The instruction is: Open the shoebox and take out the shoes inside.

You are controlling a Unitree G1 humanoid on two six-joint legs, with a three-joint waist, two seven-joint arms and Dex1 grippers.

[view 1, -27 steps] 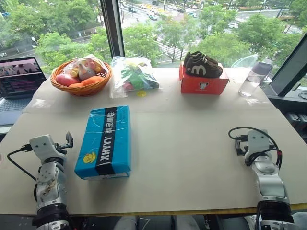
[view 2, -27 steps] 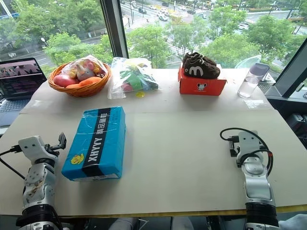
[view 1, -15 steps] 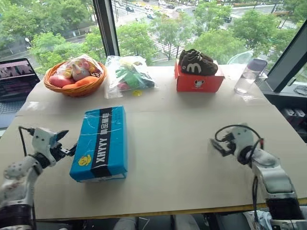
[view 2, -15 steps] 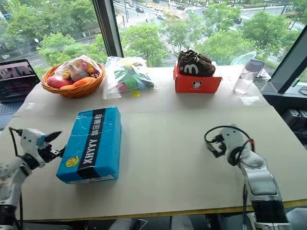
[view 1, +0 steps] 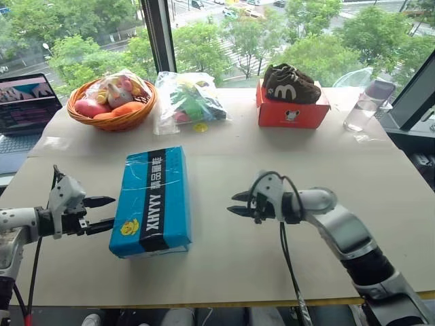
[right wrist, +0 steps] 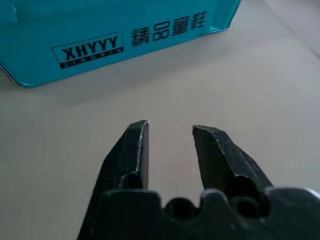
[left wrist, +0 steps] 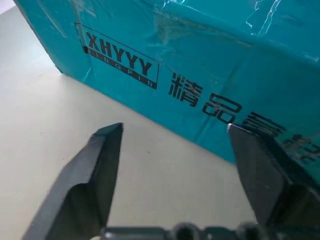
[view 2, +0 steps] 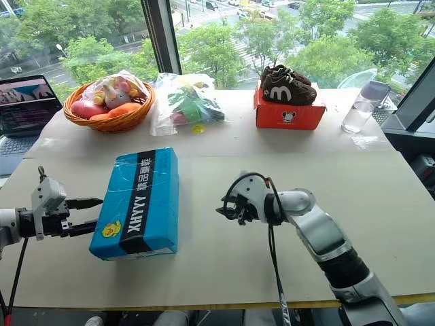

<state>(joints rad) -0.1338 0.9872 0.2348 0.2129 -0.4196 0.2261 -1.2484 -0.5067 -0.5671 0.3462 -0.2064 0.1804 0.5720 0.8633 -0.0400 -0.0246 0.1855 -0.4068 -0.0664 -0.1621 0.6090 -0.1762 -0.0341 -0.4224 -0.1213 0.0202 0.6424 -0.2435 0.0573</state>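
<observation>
Two claws flank a bright blue rectangular cardboard shoebox (view 1: 152, 200) with a black band and white lettering, lying flat and lid-up and shut on the pale desk (view 1: 272, 272). Left claw (view 1: 100, 213) sits just beside the box's near left corner, fingers spread wide with nothing between them, tips pointing at the blue side wall; in the left wrist view one finger (left wrist: 90, 175) hangs over bare desk while the other stands close to the printed wall, though contact cannot be made out. Right claw (view 1: 236, 204) hovers on the other side of the shoebox, well apart from its right wall, aimed toward it; its fingers (right wrist: 135, 150) stand narrowly parted over bare desk, gripping nothing. A small yellow emblem (view 1: 127, 227) marks the lid nearest the left claw.

Farther from both claws, along the window edge of the desk, sit a woven orange basket (view 1: 112, 109) of colourful toys, a clear plastic bag (view 1: 187, 102) of green and red items, a small red-orange box (view 1: 292, 112) topped by dark brown shoes with a white "m" logo (view 1: 289, 85), and a clear plastic bottle (view 1: 367, 105). An open laptop (view 1: 24, 109) rests beyond the left claw, off the desk's corner.
</observation>
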